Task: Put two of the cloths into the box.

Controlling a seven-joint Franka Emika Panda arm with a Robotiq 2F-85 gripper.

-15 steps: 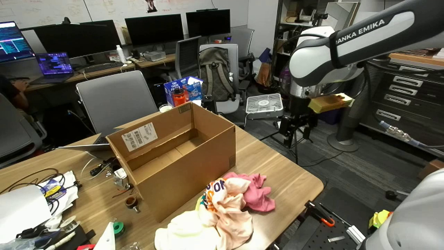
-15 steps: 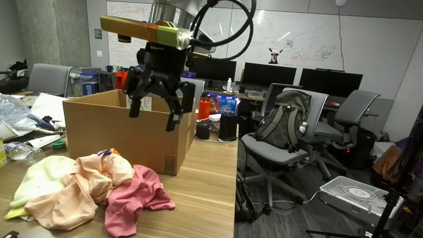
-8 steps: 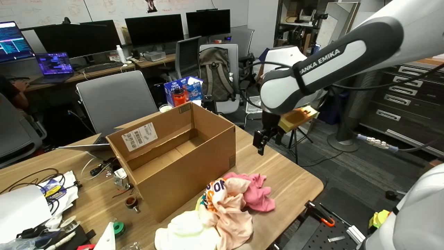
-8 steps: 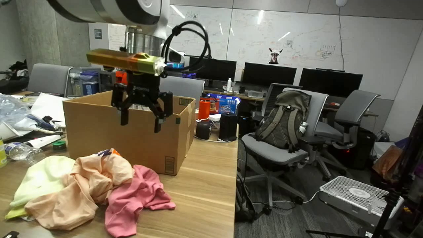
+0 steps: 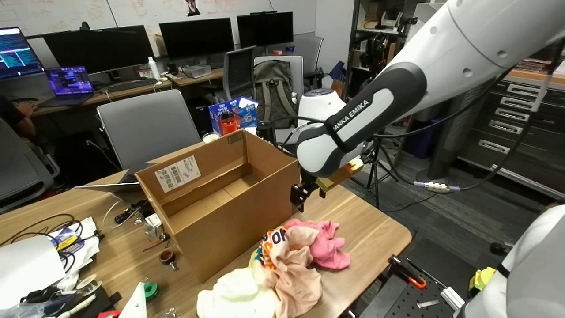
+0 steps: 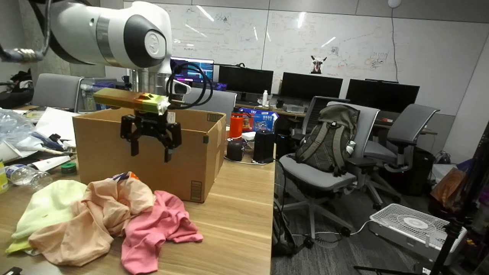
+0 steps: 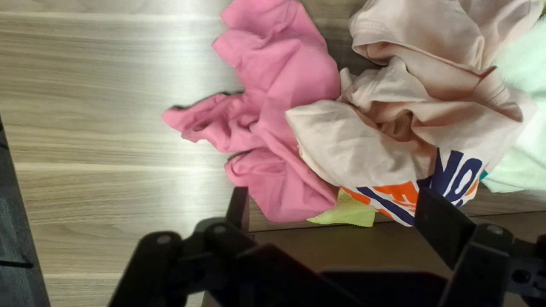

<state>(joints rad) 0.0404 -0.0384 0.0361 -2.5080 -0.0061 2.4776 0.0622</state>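
- Far left in an exterior view: 1 clear plastic bottle [image 6: 28, 175] on its side, 1 small round green item [image 6: 68, 168] near it.
- Next, on the wood-grain worktop [image 6: 237, 214]: 1 plain off-white to pale yellow soft cloth [image 6: 47, 206], crumpled.
- Touching it on the right: 1 crumpled peach soft cloth with orange and navy print [image 6: 110, 206]. Wrist view has a yellow-green fabric edge [image 7: 349, 211] sticking out from under it; can't tell which cloth that belongs to.
- Behind those: 1 large brown corrugated cardboard box [image 6: 156, 172], upright, open-topped, white shipping label [image 5: 177, 173] on an inside wall. Cloths all sit outside it, just beside its near wall.
- Same column: 1 black two-finger tool [image 6: 151, 152], jaws spread wide, only air between the fingertips. Hangs in front of that wall, above the cloths, clear of them. Can't tell if it touches the box.
- Then 1 crumpled pink soft cloth [image 6: 160, 229], right end of the heap, partly under the printed one. Cloth count: 3 main pieces.
- Right of the box: 1 orange bottle [image 6: 235, 128] with dark cap, upright.
- Room: whiteboard wall [image 6: 290, 42]; 1 lit monitor [image 6: 198, 67], 3 dark monitors [image 6: 311, 91]; 1 olive-green backpack [image 6: 326, 141] on a grey office chair [image 6: 319, 179]; far right, 1 white box fan [image 6: 405, 221] on dark grey carpet [image 6: 324, 259].
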